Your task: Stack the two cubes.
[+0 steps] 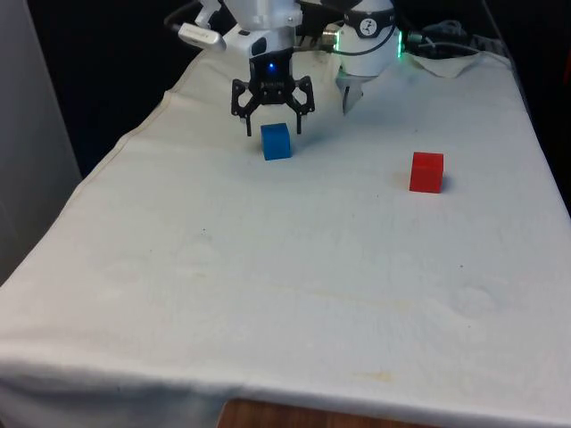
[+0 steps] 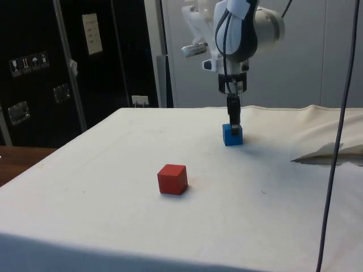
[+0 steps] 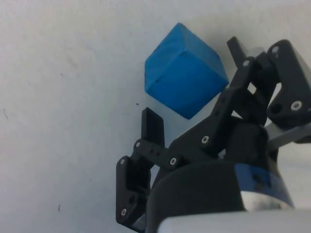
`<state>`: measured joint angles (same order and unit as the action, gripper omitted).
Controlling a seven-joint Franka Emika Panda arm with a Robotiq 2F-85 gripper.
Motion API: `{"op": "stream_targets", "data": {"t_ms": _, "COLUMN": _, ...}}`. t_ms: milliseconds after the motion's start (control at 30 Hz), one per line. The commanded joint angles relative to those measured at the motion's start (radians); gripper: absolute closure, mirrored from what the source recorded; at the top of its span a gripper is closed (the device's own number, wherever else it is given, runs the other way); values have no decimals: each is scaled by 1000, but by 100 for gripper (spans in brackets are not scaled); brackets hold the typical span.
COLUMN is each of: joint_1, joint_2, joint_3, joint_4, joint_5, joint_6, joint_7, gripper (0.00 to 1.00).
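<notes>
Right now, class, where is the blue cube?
The blue cube sits on the white cloth at the front view's back middle, directly beneath the gripper, with the red cube well apart on the right.

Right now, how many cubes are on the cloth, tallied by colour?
Blue cube: 1, on the cloth under the open tool, not gripped.
Red cube: 1, alone towards the front view's right.
Total: 2 cubes, apart and not stacked.
</notes>
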<state>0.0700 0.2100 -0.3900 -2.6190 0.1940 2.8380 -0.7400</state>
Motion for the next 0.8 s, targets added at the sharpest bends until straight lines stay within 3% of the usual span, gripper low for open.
{"op": "stream_targets", "data": {"t_ms": 0, "joint_1": -12, "joint_2": -10, "joint_3": 22, "joint_4": 1, "joint_5": 33, "joint_6": -8, "joint_7": -23, "gripper": 0}}
{"op": "stream_targets", "data": {"t_ms": 33, "joint_1": 0, "joint_2": 0, "joint_3": 0, "joint_4": 0, "joint_5": 0, "joint_6": 0, "joint_7": 0, "gripper": 0}}
{"op": "stream_targets", "data": {"t_ms": 67, "joint_1": -11, "joint_2": -7, "joint_3": 22, "joint_4": 2, "joint_5": 32, "joint_6": -6, "joint_7": -21, "gripper": 0}}
{"op": "stream_targets", "data": {"t_ms": 300, "joint_1": -7, "joint_2": 10, "joint_3": 20, "joint_4": 9, "joint_5": 22, "joint_6": 5, "joint_7": -10, "gripper": 0}}
{"op": "stream_targets", "data": {"t_ms": 333, "joint_1": 0, "joint_2": 15, "joint_3": 6, "joint_4": 10, "joint_5": 2, "joint_6": 0, "joint_7": 1, "gripper": 0}}
{"op": "stream_targets", "data": {"t_ms": 367, "joint_1": -7, "joint_2": 11, "joint_3": 19, "joint_4": 9, "joint_5": 21, "joint_6": 6, "joint_7": -10, "gripper": 0}}
{"op": "stream_targets", "data": {"t_ms": 533, "joint_1": -5, "joint_2": 21, "joint_3": 18, "joint_4": 12, "joint_5": 17, "joint_6": 6, "joint_7": -7, "gripper": 1}}
{"op": "stream_targets", "data": {"t_ms": 667, "joint_1": -4, "joint_2": 27, "joint_3": 17, "joint_4": 15, "joint_5": 16, "joint_6": 6, "joint_7": -6, "gripper": 40}}
{"op": "stream_targets", "data": {"t_ms": 700, "joint_1": 0, "joint_2": 28, "joint_3": 7, "joint_4": 14, "joint_5": 2, "joint_6": 1, "joint_7": 1, "gripper": 56}}
{"op": "stream_targets", "data": {"t_ms": 767, "joint_1": -4, "joint_2": 29, "joint_3": 17, "joint_4": 16, "joint_5": 15, "joint_6": 6, "joint_7": -5, "gripper": 79}}
